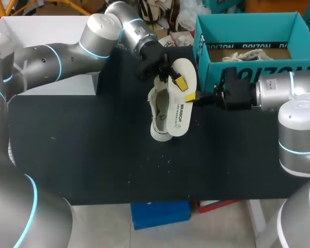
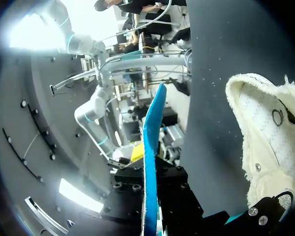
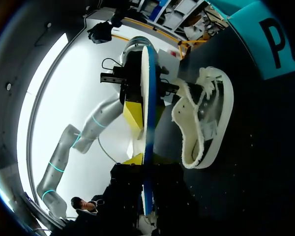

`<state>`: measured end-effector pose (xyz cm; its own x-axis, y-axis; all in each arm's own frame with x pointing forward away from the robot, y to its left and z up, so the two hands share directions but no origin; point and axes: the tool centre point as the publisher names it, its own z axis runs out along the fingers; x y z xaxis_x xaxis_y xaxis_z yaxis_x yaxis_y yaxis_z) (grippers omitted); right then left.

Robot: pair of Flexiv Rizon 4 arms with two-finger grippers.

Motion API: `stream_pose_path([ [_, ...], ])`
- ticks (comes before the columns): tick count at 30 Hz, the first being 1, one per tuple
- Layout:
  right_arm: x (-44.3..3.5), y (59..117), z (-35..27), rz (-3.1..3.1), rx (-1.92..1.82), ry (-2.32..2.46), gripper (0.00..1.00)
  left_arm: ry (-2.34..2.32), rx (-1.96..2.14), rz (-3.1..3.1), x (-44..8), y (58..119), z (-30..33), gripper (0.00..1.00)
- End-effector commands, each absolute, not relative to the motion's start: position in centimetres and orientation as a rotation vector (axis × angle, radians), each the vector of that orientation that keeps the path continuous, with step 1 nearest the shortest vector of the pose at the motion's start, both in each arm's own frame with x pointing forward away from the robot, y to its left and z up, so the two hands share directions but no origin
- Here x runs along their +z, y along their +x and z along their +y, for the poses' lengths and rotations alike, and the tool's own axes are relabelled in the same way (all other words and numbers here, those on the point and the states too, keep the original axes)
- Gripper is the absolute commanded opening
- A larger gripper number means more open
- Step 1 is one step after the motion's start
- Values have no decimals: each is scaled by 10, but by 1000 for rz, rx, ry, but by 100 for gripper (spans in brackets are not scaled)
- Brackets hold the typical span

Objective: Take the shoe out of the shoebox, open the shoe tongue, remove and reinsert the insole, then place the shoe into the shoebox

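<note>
Holding the insole (image 1: 178, 106) clamped in both my left gripper (image 1: 176, 80) and right gripper (image 1: 191, 96) over the shoe (image 1: 156, 111) on the table (image 1: 93, 155), I should feed one end into the opening before releasing.

Shoe (image 1: 156, 109) half hidden behind insole (image 1: 180, 101), shoebox (image 1: 248, 21) partly behind right arm (image 1: 281, 90), its contents unclear

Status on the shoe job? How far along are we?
Done: shoe out of the shoebox, on the table; insole out. In hand: left gripper and right gripper both grip the insole by the shoe. Left: reinsert it, box the shoe.
</note>
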<state>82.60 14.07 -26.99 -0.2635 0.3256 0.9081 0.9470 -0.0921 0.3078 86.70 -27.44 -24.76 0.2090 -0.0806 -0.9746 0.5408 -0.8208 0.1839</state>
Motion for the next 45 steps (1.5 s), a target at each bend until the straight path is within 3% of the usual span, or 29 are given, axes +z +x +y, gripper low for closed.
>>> stream_pose_path([
  [1, -271, 826, 143, -1599, -1378, -1406, 0, 1977, -1644, 461, -252, 861, -273, 100],
  [12, -272, 828, 142, -1605, -1371, -1402, 0, 1809, -1009, 1053, -243, 824, -226, 100],
  [19, -272, 828, 142, -1614, -1362, -1399, 0, 1567, -811, 1207, -246, 806, -202, 100],
  [20, -272, 828, 142, -1617, -1361, -1400, 0, 1518, -784, 1239, -248, 805, -200, 95],
  [22, -272, 828, 141, -1619, -1360, -1401, 0, 1417, -772, 1294, -252, 803, -195, 74],
  [23, -272, 828, 141, -1620, -1360, -1401, 0, 1374, -731, 1334, -254, 803, -193, 71],
  [25, -271, 827, 140, -1621, -1360, -1403, 0, 1307, -761, 1366, -259, 803, -189, 51],
  [26, -272, 827, 140, -1622, -1359, -1403, 0, 1279, -771, 1381, -260, 803, -187, 50],
  [30, -271, 826, 140, -1626, -1357, -1402, 0, 1190, -766, 1423, -260, 803, -180, 56],
  [31, -271, 826, 140, -1627, -1356, -1401, 0, 1178, -755, 1436, -259, 803, -180, 64],
  [32, -271, 826, 140, -1628, -1356, -1400, 0, 1166, -745, 1455, -257, 802, -181, 91],
  [33, -271, 826, 140, -1628, -1355, -1399, 0, 1196, -773, 1455, -256, 800, -182, 100],
  [40, -270, 828, 141, -1636, -1349, -1391, 0, 1628, -932, 1292, -236, 791, -192, 100],
  [45, -270, 829, 143, -1637, -1352, -1385, 0, 1626, -798, 1474, -238, 795, -191, 100],
])
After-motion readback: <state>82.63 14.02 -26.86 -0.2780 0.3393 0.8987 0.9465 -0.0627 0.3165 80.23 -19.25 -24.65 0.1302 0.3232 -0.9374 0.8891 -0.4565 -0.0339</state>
